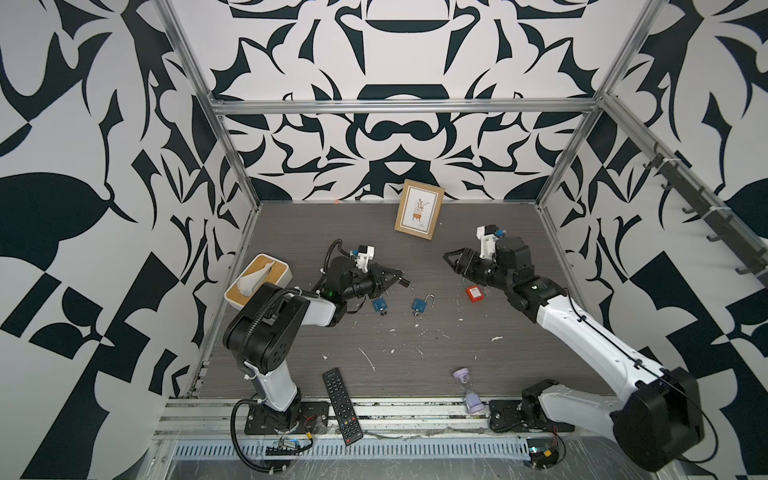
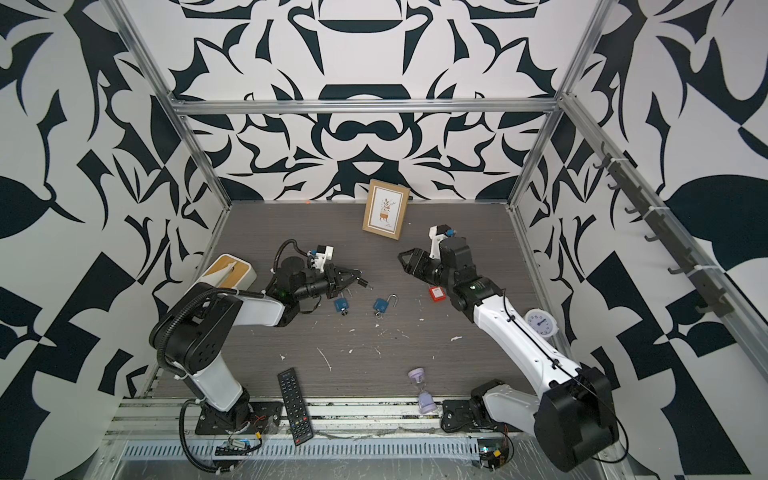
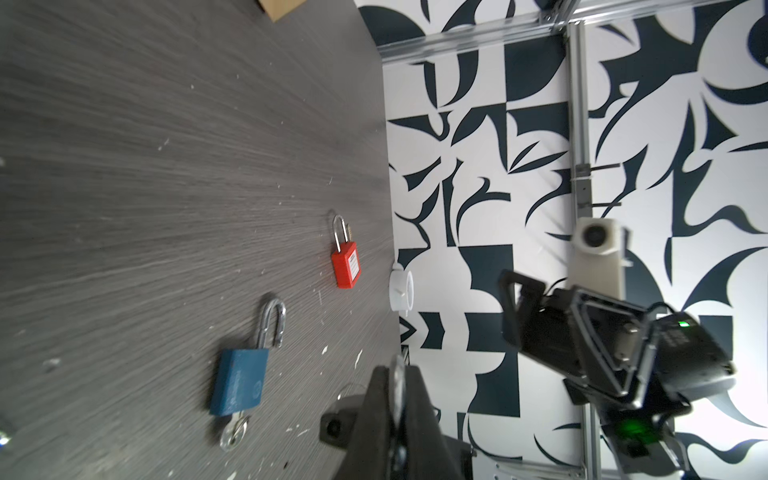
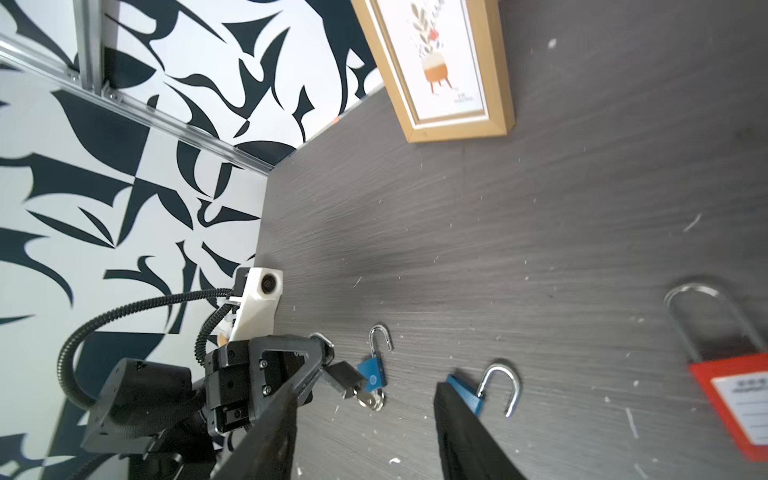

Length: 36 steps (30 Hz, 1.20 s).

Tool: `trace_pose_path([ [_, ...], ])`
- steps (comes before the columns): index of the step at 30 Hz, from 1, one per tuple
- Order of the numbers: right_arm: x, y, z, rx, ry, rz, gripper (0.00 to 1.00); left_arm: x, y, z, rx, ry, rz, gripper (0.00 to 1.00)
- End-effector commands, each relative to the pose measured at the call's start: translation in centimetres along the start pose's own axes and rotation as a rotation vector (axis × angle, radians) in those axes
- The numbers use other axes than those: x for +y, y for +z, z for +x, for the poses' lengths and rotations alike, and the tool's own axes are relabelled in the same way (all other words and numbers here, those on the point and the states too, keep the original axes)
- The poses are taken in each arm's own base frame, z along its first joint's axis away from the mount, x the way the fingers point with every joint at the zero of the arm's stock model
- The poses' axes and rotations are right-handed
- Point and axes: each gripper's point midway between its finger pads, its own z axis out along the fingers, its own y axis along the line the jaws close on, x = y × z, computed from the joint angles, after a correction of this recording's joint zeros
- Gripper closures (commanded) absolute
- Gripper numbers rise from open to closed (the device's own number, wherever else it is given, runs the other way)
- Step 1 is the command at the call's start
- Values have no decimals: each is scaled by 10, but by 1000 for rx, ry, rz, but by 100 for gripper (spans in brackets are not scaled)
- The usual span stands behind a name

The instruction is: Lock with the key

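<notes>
- Reaching in low from the left, elbow bent by the tissue box (image 1: 257, 280), forearm near level over the table (image 1: 498, 232), wrist rolled onto its side: the left arm, ending in the left gripper (image 1: 398, 275).
- Pinched fully together on the silver shackle of a dark padlock (image 4: 344, 379), body dangling below the fingertips, clear of the wood, towards the table's middle.
- Cannot tell whether that shackle is snapped home, nor whether a key sits in that lock.
- Sloping down from the right, forearm angled inward, wrist bent level: the right arm, its right gripper (image 1: 451, 258) facing the left one, well apart.
- Spread roughly halfway, nothing between its fingers (image 4: 266, 440).
- Lying flat near the held lock: left blue padlock (image 1: 379, 305) and middle blue padlock (image 1: 419, 304), both with shackles swung open; key (image 3: 235, 432) plugged into the base of the middle one.
- Further right, just beside the right wrist: red padlock (image 1: 475, 293), shackle seated in its body.
- White label on the red body, printed lines too small to read.
- Round logo and a word stamped on the blue body, neither legible.
- Tiny caption under the potted plant in the picture frame (image 1: 419, 210), unreadable.
</notes>
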Motion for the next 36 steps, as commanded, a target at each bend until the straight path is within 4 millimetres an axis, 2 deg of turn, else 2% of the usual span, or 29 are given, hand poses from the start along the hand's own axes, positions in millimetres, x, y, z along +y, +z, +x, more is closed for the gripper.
trace_pose_path([
  [1,40,-7,13,60,30,-183,45,-19,-1,-16,-76,-19,73,100],
  [8,48,-27,24,-74,-478,-280,51,-29,-1,-16,-61,-100,82,100],
  [10,47,-22,28,-83,-583,-275,53,-29,-4,-13,-63,-135,75,100],
  [16,63,-2,43,-133,-848,-337,57,-34,-11,-6,-55,-175,69,100],
  [22,76,10,43,-194,-915,-424,56,-45,-12,-1,-26,-192,100,100],
  [26,76,20,47,-194,-942,-417,56,-50,-11,0,-20,-199,131,100],
  [36,76,37,50,-148,-934,-442,65,-51,-5,1,-7,-217,168,100],
])
